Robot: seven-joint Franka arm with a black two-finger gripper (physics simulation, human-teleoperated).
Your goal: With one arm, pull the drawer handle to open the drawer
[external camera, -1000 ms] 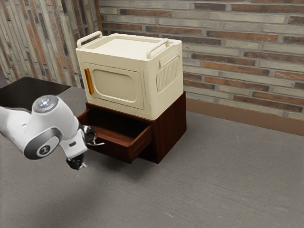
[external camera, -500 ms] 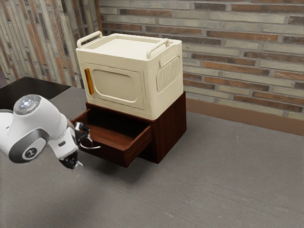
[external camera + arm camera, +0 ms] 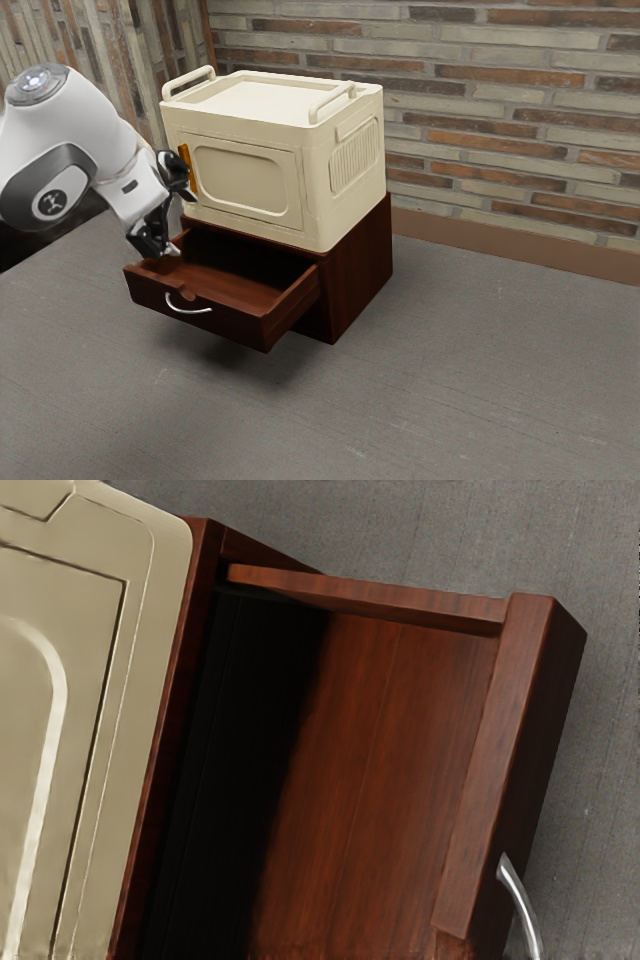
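The gripper (image 3: 184,224) hangs empty, fingers spread, above the handle (image 3: 181,308) of the drawer (image 3: 236,321), which juts well out of its cabinet (image 3: 361,270). The pull looks done; next calls for backing clear.

Cream cabinet (image 3: 250,180), reddish-brown drawer (image 3: 220,318)

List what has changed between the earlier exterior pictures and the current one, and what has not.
The drawer slid slightly farther out toward the arm between the two earlier pictures, then stayed there. Since then the gripper has risen from the handle to above the drawer's front; whether it had gripped the handle I cannot tell. The cream box and wooden cabinet stayed put.
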